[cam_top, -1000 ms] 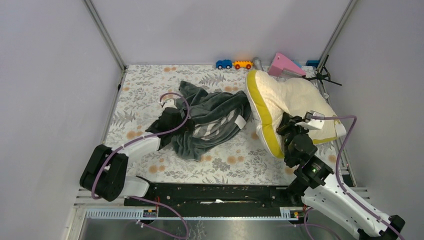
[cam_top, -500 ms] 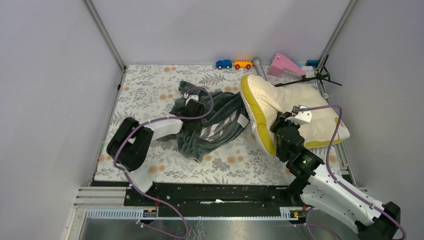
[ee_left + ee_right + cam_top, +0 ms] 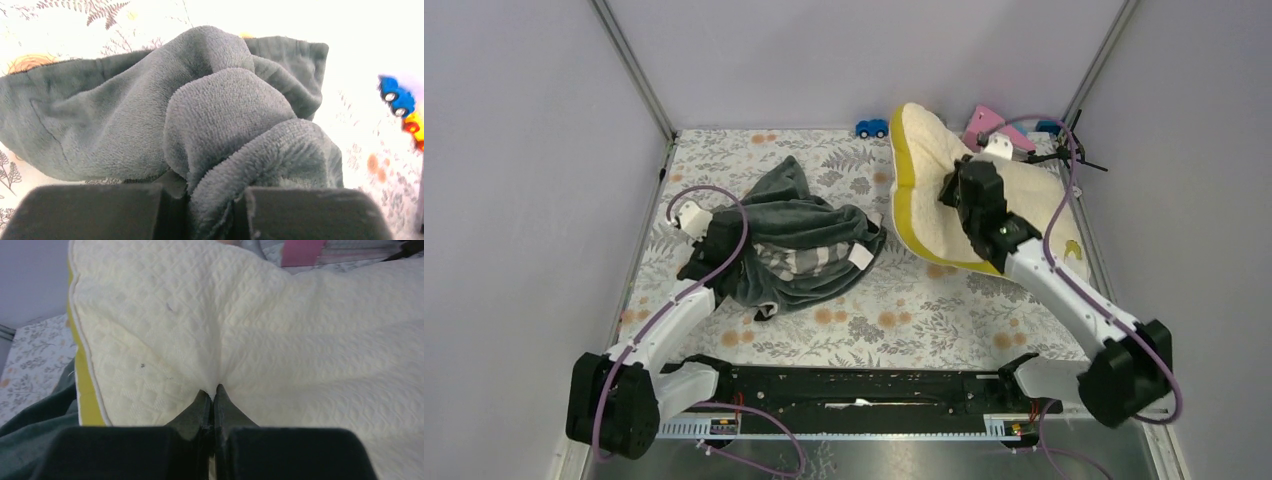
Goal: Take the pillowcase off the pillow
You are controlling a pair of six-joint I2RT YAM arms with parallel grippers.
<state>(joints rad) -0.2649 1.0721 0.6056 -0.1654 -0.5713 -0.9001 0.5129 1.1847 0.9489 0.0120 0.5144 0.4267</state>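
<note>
Grey-green plush of the pillowcase lay heaped toward 9 o'clock on the floral table cover in the top view. It had been dragged leftward from centre within the last second. Over the same interval the pillow had been swung from 3 o'clock up to 1 o'clock, its far corner now at the back wall beside the blue toy car. Only a narrow strip of table cover showed between the two, and no part of the pillow sat inside the cover, so the removal was judged complete. The left gripper sat at the heap's 9 o'clock edge and the right gripper on the pillow's upper face. In the left wrist view, the left gripper was clamped on a thick roll of the plush. In the right wrist view, the right gripper had its jaws pressed together, pinching a pucker of quilted cream fabric. Release of both grips appeared to be the only step outstanding.
</note>
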